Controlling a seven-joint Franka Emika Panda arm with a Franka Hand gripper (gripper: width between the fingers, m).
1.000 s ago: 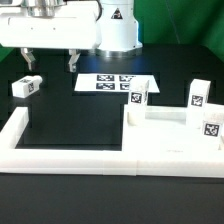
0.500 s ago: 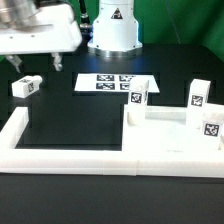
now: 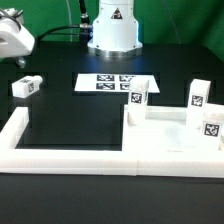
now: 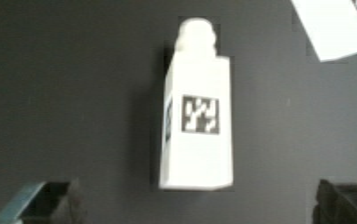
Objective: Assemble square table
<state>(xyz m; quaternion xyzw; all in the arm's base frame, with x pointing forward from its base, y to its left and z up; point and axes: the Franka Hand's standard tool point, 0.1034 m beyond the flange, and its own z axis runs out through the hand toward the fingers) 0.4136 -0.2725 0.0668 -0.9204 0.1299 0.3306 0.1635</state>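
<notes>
The claw (image 4: pixel 193 203) was released, its two fingertips (image 4: pixel 43 200) spread wide and grasping nothing. Directly under it, one white table leg (image 4: pixel 198 118) lay on its side on the dark table (image 4: pixel 68 100). The leg was centred between the fingertips and apart from both, with its tag (image 4: pixel 200 113) facing up to the claw. Well away from the claw, beyond the marker board (image 3: pixel 112 83), the square tabletop (image 3: pixel 170 142) lay against the white border wall (image 3: pixel 60 156). Three more legs (image 3: pixel 138 97) stood upright at it.
</notes>
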